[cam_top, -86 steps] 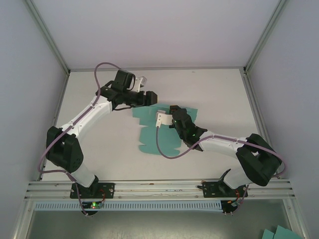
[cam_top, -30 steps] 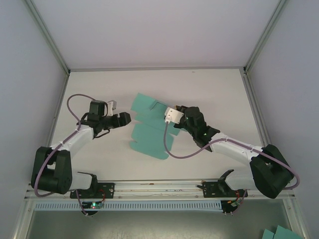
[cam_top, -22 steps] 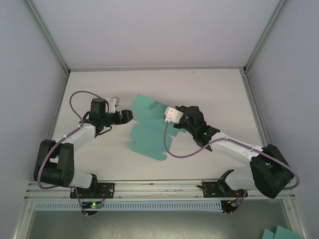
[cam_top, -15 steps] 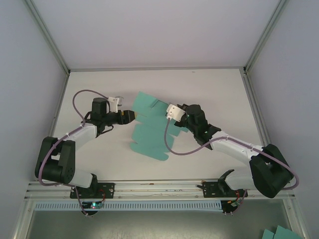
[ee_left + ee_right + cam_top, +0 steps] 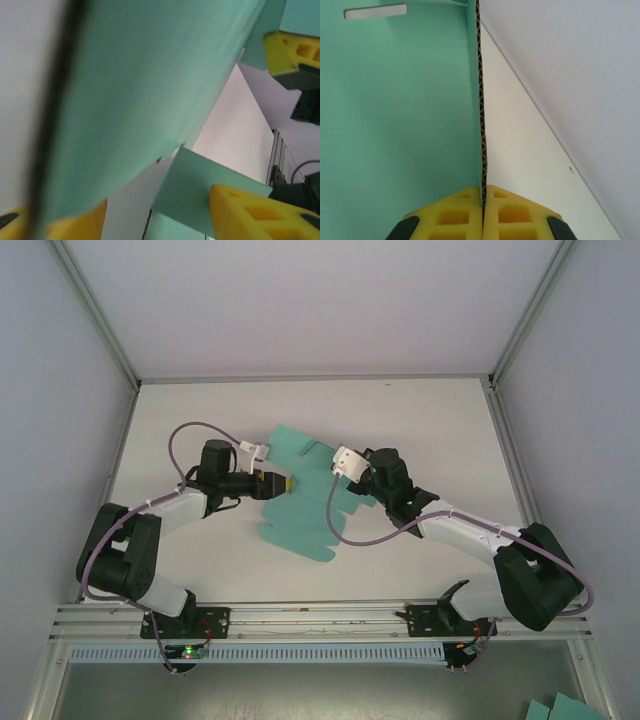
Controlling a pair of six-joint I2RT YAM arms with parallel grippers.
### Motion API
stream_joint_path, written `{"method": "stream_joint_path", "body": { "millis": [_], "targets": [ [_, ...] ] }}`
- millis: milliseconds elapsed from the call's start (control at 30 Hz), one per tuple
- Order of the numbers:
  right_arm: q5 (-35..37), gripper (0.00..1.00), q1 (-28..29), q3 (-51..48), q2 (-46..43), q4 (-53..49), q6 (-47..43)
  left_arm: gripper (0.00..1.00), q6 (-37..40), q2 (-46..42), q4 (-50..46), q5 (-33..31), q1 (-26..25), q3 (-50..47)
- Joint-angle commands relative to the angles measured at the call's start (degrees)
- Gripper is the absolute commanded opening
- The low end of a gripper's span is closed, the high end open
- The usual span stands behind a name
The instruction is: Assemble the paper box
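Paper box [image 5: 298,515] unfolded, long axis top-to-bottom, mid-frame, leaning slightly right.
Right gripper [image 5: 482,197] clamped on its edge; left gripper [image 5: 284,483] spread, straddling card.

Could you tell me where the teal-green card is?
The teal-green card lies mid-table in the top view, between the left gripper and right gripper.
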Motion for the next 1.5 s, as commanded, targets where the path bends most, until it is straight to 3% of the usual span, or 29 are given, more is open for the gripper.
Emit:
{"method": "stream_joint_path", "body": {
  "millis": [0,133,267,533,700,800,1067,1400,1467],
  "targets": [
    [-2.61,0.0,0.71,1.28,-0.6,2.48,3.3,0.53,-1.58,3.21,5.6,2.76,-1.8,2.57],
    [-2.39,0.0,1.53,1.23,-0.07,2.72,3.84,0.47,-6.75,6.64,14.36,4.87,-3.13,2.99],
    [-3.38,0.0,1.76,1.02,0.0,3.07,4.82,0.42,-7.93,8.28,17.33,4.8,-4.14,3.59],
    [-3.45,0.0,1.85,1.41,0.11,3.43,5.35,0.29,-7.36,7.98,14.77,3.39,-5.27,4.76],
    [-3.08,0.0,3.02,1.59,0.29,3.32,4.59,0.09,-8.49,6.87,11.48,-0.91,-6.4,5.77],
    [-2.11,0.0,4.58,1.55,0.2,3.05,4.02,0.02,-9.74,6.48,9.22,-4.05,-7.39,6.93],
    [2.99,0.0,11.01,0.53,-0.87,0.93,-0.41,0.01,-16.26,6.43,10.49,-6.55,-7.63,8.54],
    [12.66,0.0,18.85,0.93,1.43,-2.61,-6.16,0.01,-17.75,6.45,7.7,-8.05,-7.65,9.9],
    [13.59,0.0,18.68,0.69,1.46,-1.79,-5.86,0.08,-17.04,5.98,5.84,-8.59,-7.67,9.96]
  ]
}}
